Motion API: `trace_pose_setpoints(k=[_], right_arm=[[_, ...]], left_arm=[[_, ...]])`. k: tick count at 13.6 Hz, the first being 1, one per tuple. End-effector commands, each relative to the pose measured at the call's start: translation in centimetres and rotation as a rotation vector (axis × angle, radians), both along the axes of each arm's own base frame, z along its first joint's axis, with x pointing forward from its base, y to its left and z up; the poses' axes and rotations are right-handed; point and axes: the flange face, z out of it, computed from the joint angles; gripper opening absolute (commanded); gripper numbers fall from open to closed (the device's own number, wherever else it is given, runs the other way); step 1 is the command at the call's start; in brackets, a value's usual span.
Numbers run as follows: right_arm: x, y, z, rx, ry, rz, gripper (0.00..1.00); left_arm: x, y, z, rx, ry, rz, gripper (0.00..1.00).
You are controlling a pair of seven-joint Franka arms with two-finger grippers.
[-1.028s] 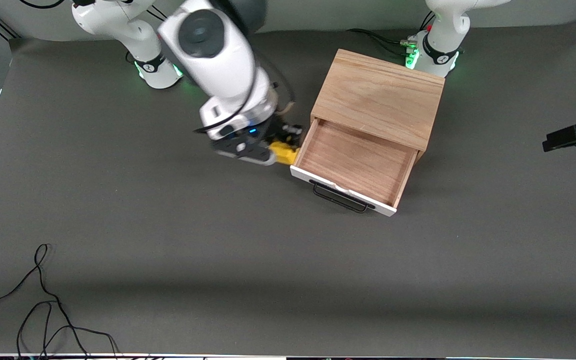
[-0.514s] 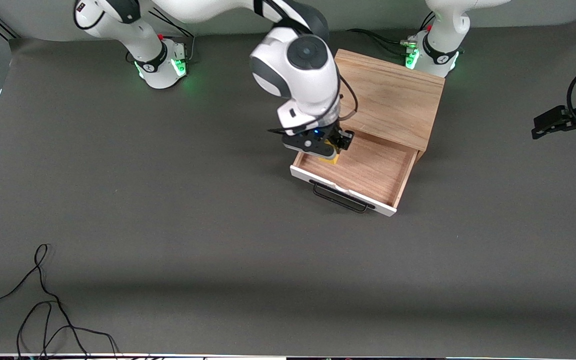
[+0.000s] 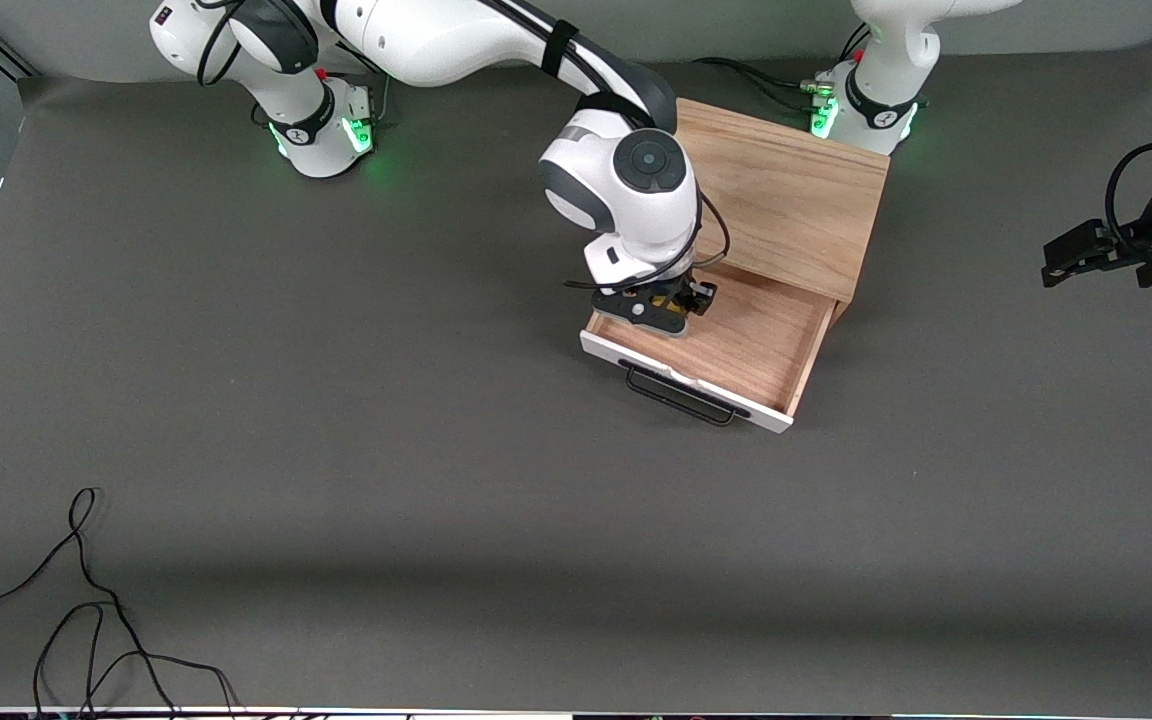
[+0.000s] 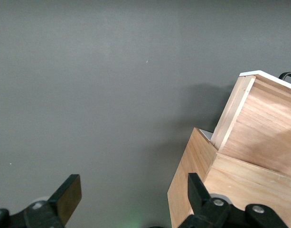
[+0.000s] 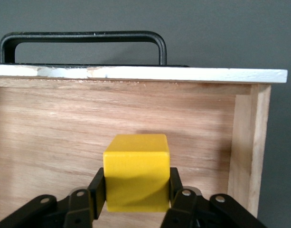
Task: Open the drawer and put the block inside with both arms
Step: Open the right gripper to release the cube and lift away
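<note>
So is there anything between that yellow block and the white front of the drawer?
No. The right wrist view shows only bare wood floor between the block, held by the right end effector, and the drawer front.

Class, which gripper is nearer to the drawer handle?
The right. The right gripper is over the open drawer holding the block, beside the handle. The left gripper waits open over the table's left-arm end.

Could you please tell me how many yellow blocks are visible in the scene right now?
1. The small bright yellow cube is held in the right claw over the open white-fronted wooden drawer. The drawer's inner part under the oak cabinet is hidden.
</note>
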Motion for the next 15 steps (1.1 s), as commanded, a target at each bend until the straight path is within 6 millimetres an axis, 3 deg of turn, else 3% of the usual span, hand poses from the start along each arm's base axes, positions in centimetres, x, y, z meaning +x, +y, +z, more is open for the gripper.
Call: trace_pose_setpoints(k=[1,3,4,5,9,11,13,15], right_arm=[[-1.8,1.9,-0.6,-0.006,-0.006,-0.022,0.36],[-2.0,2.4,-0.9,0.009,-0.014,-0.037,0.43],[-2.0,2.4,-1.0,0.008,-0.013,-0.037,0.57],[-2.1,2.3,-1.2,0.005,-0.013,-0.038,0.98],[-1.9,2.3,-0.2,0.011,-0.022,-0.036,1.0],[-1.5,1.9,1.6,0.016,-0.038,-0.042,1.0],[-0.8,0.6,5.4,0.015,-0.048,-0.044,1.0],[1.3,-3.0,11.8,0.009,-0.091,-0.028,1.0]], left_arm=[[-0.5,-2.0,0.5,0.007,-0.019,-0.015,1.0],[-0.5,-1.6,0.6,0.004,-0.019,-0.009,1.0],[-0.6,-1.5,0.7,0.004,-0.017,-0.014,1.0],[-0.5,-1.5,0.7,0.004,-0.017,-0.012,1.0],[-0.6,-1.2,0.8,0.004,-0.015,-0.007,1.0],[-0.6,-1.3,0.8,0.004,-0.016,-0.007,1.0],[-0.6,-1.6,0.6,0.002,-0.009,-0.012,1.0],[-0.7,-1.6,0.7,0.002,-0.006,-0.013,1.0]])
